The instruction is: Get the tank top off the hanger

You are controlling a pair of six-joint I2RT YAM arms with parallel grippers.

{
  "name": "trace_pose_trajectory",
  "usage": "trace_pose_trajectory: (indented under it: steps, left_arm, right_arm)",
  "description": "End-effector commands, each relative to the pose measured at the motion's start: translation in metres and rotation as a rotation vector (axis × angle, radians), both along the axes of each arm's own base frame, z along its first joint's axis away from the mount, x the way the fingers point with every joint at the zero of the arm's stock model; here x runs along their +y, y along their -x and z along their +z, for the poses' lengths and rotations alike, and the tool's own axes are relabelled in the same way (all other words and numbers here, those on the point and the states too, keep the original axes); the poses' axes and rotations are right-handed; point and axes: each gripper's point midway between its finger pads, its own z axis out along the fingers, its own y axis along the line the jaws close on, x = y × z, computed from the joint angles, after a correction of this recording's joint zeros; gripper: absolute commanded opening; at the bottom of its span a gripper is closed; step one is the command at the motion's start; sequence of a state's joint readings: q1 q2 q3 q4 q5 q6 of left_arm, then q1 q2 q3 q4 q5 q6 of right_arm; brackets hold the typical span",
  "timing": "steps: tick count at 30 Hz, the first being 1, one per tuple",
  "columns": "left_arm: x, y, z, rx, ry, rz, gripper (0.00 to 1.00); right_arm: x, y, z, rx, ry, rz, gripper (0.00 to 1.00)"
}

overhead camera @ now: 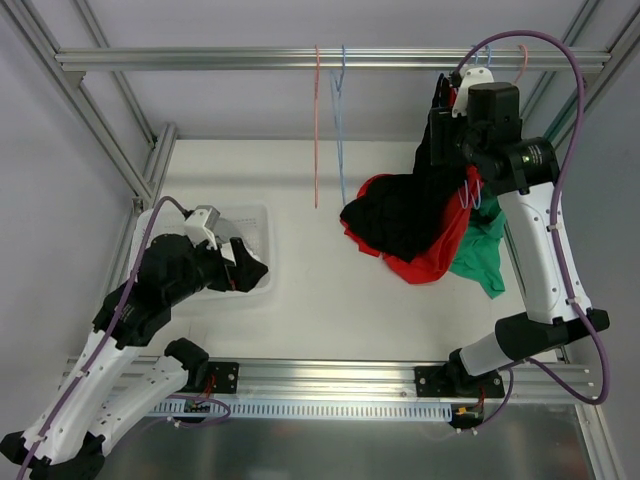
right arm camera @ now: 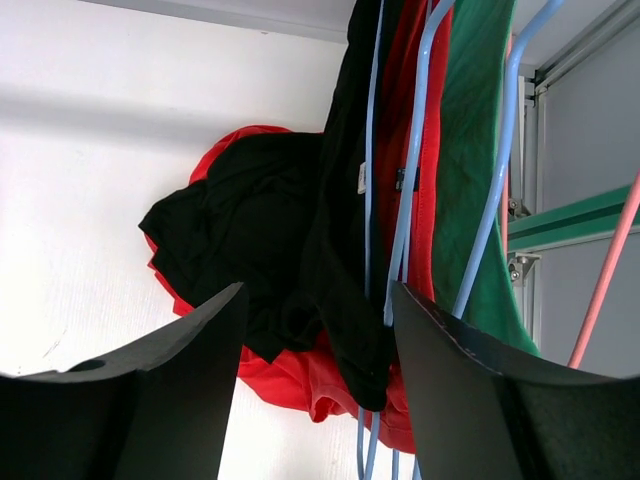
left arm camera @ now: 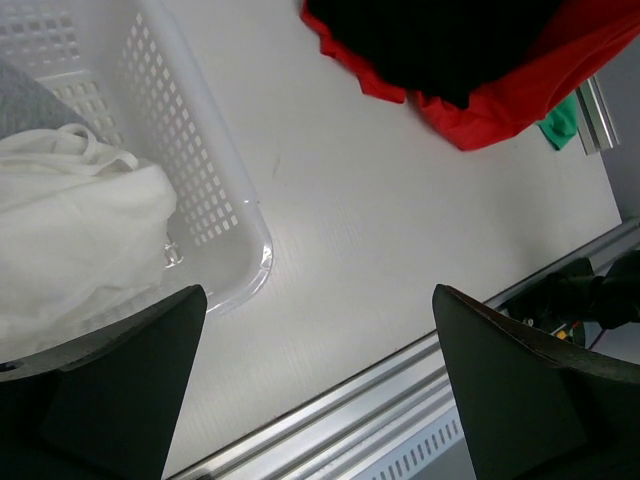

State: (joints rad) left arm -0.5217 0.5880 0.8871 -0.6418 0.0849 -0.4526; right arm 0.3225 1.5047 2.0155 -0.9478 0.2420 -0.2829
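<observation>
A black tank top [overhead camera: 400, 215] hangs from a blue hanger [right arm camera: 410, 180] at the right end of the rail and drapes onto the table. In the right wrist view the black tank top [right arm camera: 250, 230] lies over a red garment [right arm camera: 330, 385], with a green one [right arm camera: 470, 150] behind. My right gripper [overhead camera: 441, 128] is up by the rail at the top of these clothes. It [right arm camera: 318, 300] is open, with the black fabric and blue hanger wires showing between the jaws. My left gripper [overhead camera: 250, 272] is open and empty [left arm camera: 320, 295] at the basket's near right corner.
A white perforated basket [left arm camera: 200, 190] holding a white garment [left arm camera: 70, 230] sits at the table's left [overhead camera: 258, 215]. An empty pink hanger [overhead camera: 317, 120] and an empty blue hanger [overhead camera: 341, 120] hang mid-rail. Red [overhead camera: 430, 262] and green [overhead camera: 482, 255] garments hang under the right arm. Aluminium frame posts surround the table.
</observation>
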Motion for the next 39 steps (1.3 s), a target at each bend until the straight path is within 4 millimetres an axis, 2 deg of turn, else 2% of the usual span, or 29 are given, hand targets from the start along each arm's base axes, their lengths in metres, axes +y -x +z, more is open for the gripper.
trace_pose_trajectory:
  steps: [1, 5, 10, 12, 18, 19, 22, 23, 25, 26, 27, 31, 34, 35, 36, 38, 39]
  left_arm:
    - [-0.005, 0.005, -0.014, 0.033, -0.019, -0.055, 0.99]
    - [-0.006, 0.006, -0.020, 0.045, -0.023, -0.063, 0.99]
    - [-0.010, 0.009, -0.028, 0.073, -0.028, -0.091, 0.99]
    - [-0.012, 0.010, -0.030, 0.083, -0.028, -0.101, 0.99]
    - [-0.012, 0.009, -0.032, 0.091, -0.035, -0.101, 0.99]
    - [-0.012, 0.009, -0.031, 0.087, -0.033, -0.103, 0.99]
    - [-0.012, 0.009, -0.029, 0.081, -0.033, -0.104, 0.99]
    - [-0.012, 0.008, -0.029, 0.079, -0.033, -0.105, 0.99]
    - [-0.013, 0.008, -0.030, 0.085, -0.035, -0.107, 0.99]
    - [-0.013, 0.008, -0.031, 0.089, -0.037, -0.107, 0.99]
    - [-0.012, 0.007, -0.034, 0.096, -0.041, -0.105, 0.99]
    - [-0.013, 0.005, -0.038, 0.108, -0.053, -0.104, 0.99]
    - [-0.013, 0.004, -0.038, 0.107, -0.057, -0.106, 0.99]
    - [-0.013, 0.004, -0.040, 0.109, -0.060, -0.105, 0.99]
    - [-0.013, 0.004, -0.040, 0.110, -0.060, -0.107, 0.99]
    - [-0.013, 0.004, -0.041, 0.110, -0.061, -0.105, 0.99]
    - [-0.013, 0.003, -0.041, 0.111, -0.062, -0.102, 0.99]
  right_arm:
    - [-0.007, -0.003, 0.019, -0.062, 0.009, -0.008, 0.63]
    - [-0.009, -0.009, 0.018, -0.070, 0.017, -0.023, 0.63]
    - [-0.020, -0.005, 0.034, -0.117, 0.031, -0.053, 0.60]
    - [-0.019, -0.003, 0.035, -0.120, 0.016, -0.028, 0.59]
    - [-0.012, -0.009, 0.021, -0.079, -0.013, 0.028, 0.51]
    - [-0.008, -0.015, 0.013, -0.059, -0.018, 0.044, 0.46]
    - [0.001, -0.025, 0.010, -0.056, -0.050, 0.069, 0.31]
    - [0.003, -0.031, 0.007, -0.047, -0.059, 0.063, 0.30]
    - [0.010, -0.036, 0.014, -0.062, -0.089, 0.079, 0.16]
    - [0.013, -0.040, 0.012, -0.056, -0.100, 0.079, 0.12]
    - [0.016, -0.041, 0.012, -0.056, -0.112, 0.088, 0.00]
    - [0.024, -0.048, 0.014, -0.070, -0.160, 0.081, 0.00]
    - [0.038, -0.047, 0.024, -0.106, -0.203, 0.119, 0.00]
    - [0.048, -0.048, 0.027, -0.135, -0.227, 0.141, 0.00]
    - [0.057, -0.038, 0.039, -0.170, -0.261, 0.190, 0.00]
    - [0.072, -0.036, 0.045, -0.224, -0.314, 0.231, 0.00]
    - [0.072, -0.027, 0.059, -0.272, -0.335, 0.242, 0.00]
